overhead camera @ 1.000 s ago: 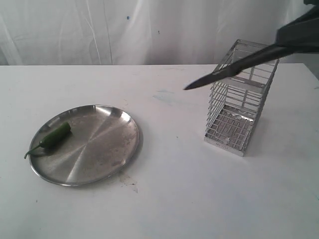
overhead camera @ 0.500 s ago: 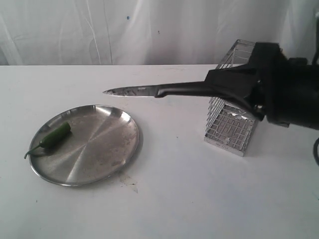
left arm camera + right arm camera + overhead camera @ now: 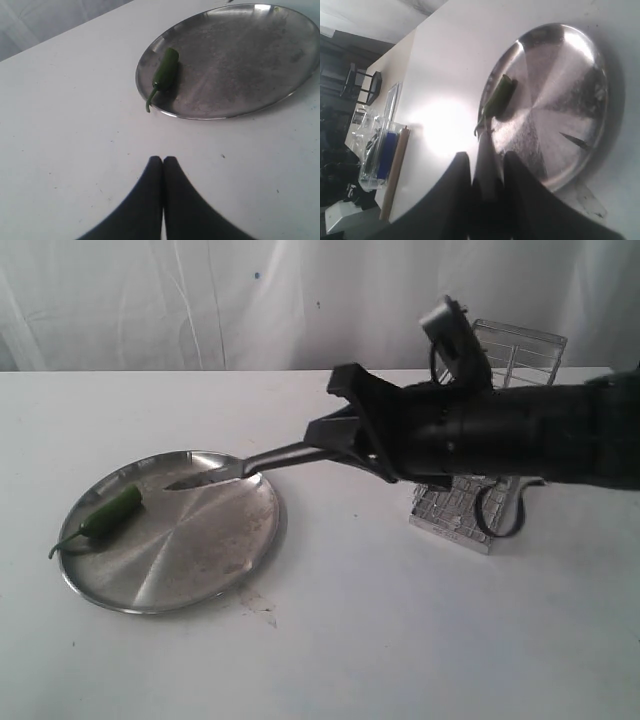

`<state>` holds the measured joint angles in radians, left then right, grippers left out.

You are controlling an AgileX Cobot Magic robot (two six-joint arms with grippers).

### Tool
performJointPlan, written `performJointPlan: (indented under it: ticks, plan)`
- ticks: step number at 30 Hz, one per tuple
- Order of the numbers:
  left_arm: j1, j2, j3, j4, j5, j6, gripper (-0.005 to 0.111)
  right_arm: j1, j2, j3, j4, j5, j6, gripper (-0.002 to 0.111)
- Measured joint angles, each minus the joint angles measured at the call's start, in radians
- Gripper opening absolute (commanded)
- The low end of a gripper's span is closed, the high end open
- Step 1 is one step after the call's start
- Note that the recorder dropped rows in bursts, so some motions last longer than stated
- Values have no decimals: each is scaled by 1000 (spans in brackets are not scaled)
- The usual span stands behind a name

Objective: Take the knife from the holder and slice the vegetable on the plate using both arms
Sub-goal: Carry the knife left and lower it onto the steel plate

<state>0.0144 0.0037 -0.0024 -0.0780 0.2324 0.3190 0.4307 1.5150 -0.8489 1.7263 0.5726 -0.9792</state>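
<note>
Steel plate [image 3: 245, 570] sits toward the table's left edge, green chili [image 3: 112, 512] on its left part. Right gripper [image 3: 345, 445] fingers clamp the knife [image 3: 232, 471] handle, blade over the plate. Left gripper [image 3: 163, 161] fingers pressed together, empty, near the plate. Chili looks light, glossy, likely rolls; pin its body.

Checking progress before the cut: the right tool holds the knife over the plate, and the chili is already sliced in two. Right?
Not quite. The right tool does hold the knife over the plate, but the chili is whole, its stem on, lying near the plate's rim. The left wrist view shows it uncut.
</note>
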Motion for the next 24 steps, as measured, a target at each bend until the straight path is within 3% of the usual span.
performJointPlan:
  ticks: [11,24]
  plan:
    - [0,0,0,0,0,0,0,97,320,-247,16,-65,84,0]
    - [0,0,0,0,0,0,0,97,364,-271,16,-38,2,0]
